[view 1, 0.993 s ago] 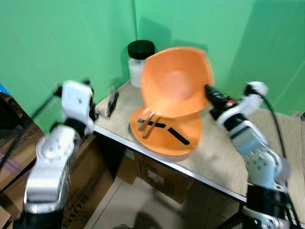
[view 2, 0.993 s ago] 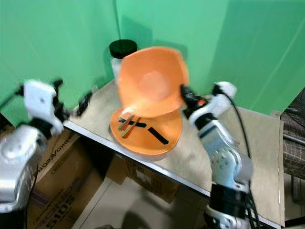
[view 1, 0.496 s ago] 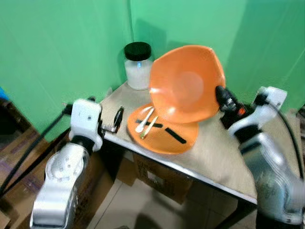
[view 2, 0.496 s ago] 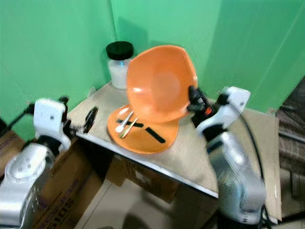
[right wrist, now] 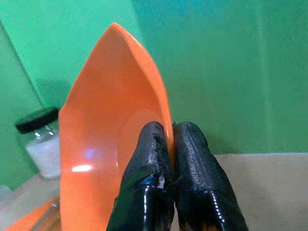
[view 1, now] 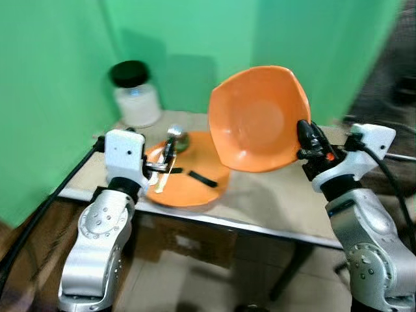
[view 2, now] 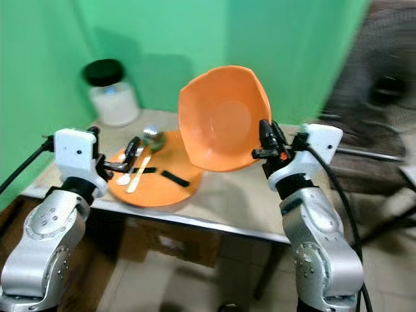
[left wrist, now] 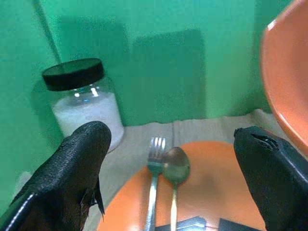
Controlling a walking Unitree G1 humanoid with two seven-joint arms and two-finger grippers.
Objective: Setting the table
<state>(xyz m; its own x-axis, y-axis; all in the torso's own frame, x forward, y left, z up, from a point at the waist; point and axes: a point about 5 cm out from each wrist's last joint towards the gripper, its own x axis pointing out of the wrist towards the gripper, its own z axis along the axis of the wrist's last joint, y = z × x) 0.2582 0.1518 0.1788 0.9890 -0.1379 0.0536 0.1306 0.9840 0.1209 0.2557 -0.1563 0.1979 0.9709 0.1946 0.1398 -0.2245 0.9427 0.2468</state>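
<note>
My right gripper [view 1: 305,138] is shut on the rim of an orange bowl [view 1: 259,117], holding it tilted on edge in the air above the table [view 1: 286,201]. In the right wrist view both fingers [right wrist: 149,183] pinch the bowl's rim [right wrist: 144,72]. An orange plate [view 1: 195,172] lies on the table's left part with a fork [left wrist: 154,159], a spoon [left wrist: 175,166] and black-handled cutlery on it. My left gripper [view 1: 168,156] hovers open over the plate's near left side; its fingers [left wrist: 77,159] stand wide apart.
A glass jar [view 1: 135,97] with a black lid and white contents stands at the table's back left corner, against the green wall. The table's front edge [view 1: 214,221] runs below the plate. The right part of the tabletop is empty.
The camera has swung, shifting the whole scene left. My left gripper has moved from beside the table edge to over the plate. The bowl stays held in my right gripper.
</note>
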